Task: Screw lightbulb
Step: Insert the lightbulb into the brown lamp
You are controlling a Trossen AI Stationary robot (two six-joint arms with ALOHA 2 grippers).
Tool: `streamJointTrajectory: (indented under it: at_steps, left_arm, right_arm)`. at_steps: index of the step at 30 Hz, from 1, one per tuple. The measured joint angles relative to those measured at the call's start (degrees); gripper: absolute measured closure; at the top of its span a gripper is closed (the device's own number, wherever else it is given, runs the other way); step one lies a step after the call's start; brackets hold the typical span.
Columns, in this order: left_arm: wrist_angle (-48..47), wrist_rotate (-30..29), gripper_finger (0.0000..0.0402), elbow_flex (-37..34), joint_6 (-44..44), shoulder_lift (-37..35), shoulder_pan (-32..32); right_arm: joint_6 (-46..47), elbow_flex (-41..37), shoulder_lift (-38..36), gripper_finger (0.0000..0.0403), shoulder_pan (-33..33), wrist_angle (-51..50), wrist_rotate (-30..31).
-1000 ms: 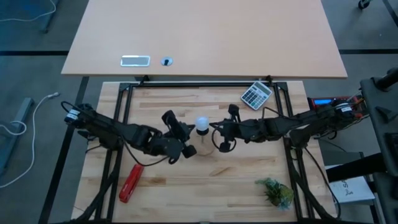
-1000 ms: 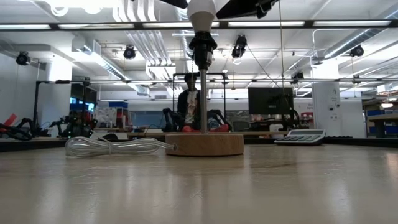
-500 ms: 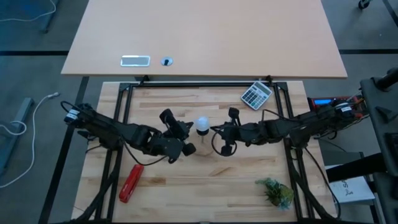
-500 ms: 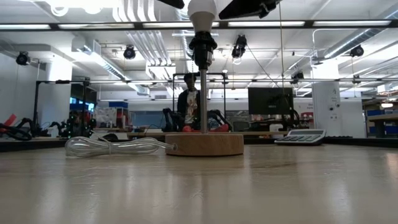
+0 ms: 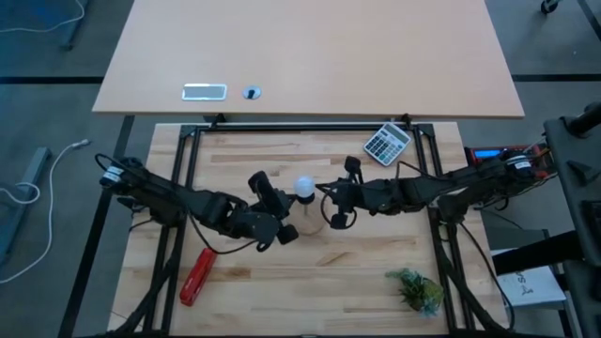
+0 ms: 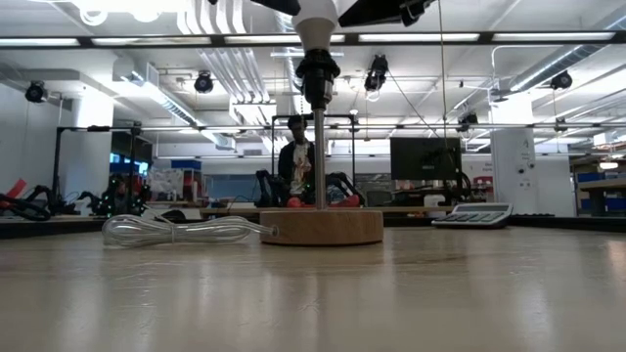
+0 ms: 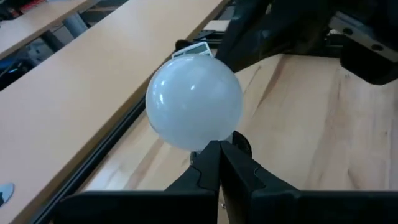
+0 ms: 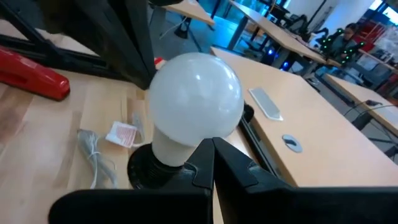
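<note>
Lightbulb [image 5: 304, 186] stands upright in the black socket [image 6: 318, 68] atop the lamp post, axis vertical. Left gripper [image 5: 277, 218] and right gripper [image 5: 340, 208] flank it closely at bulb height, each with fingers closed together, neither holding it.

Open workshop hall around my work table, lit by ceiling strip lights.

From above I see the butcher-block table [image 5: 282, 282] on a black frame, and behind it a second, lighter desk [image 5: 310, 47] standing on grey floor [image 5: 47, 113]; a white cable [image 5: 33, 183] lies on that floor at the left. Looking level across the table, I see a white ceiling with long strip lights [image 6: 489, 39], ducts [image 6: 230, 59] and hanging black spotlights [image 6: 203, 82]. Farther back there are benches, a dark monitor [image 6: 424, 158], a white cabinet [image 6: 529, 181] and one person [image 6: 295, 161] standing.
</note>
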Motion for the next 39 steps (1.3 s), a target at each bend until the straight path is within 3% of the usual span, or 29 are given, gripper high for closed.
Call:
streamJointTrajectory:
  at_steps: [17, 26, 39]
  left_arm:
    - [-0.7, -0.64, 0.0401, 0.0, 0.14, 0.15, 1.01]
    - [-1.64, -0.49, 0.0401, 0.44, -1.49, -0.57, -0.91]
    - [-1.05, -0.47, 0.0402, -0.13, -1.2, -0.28, 1.23]
  right_arm:
    - [2.85, 0.0, 0.1, 0.0403, 2.02, 0.24, -3.74]
    - [2.39, 0.0, -0.38, 0.0403, 1.21, -3.84, 6.52]
    - [1.56, 0.0, 0.06, 0.0403, -1.29, -1.44, -0.41]
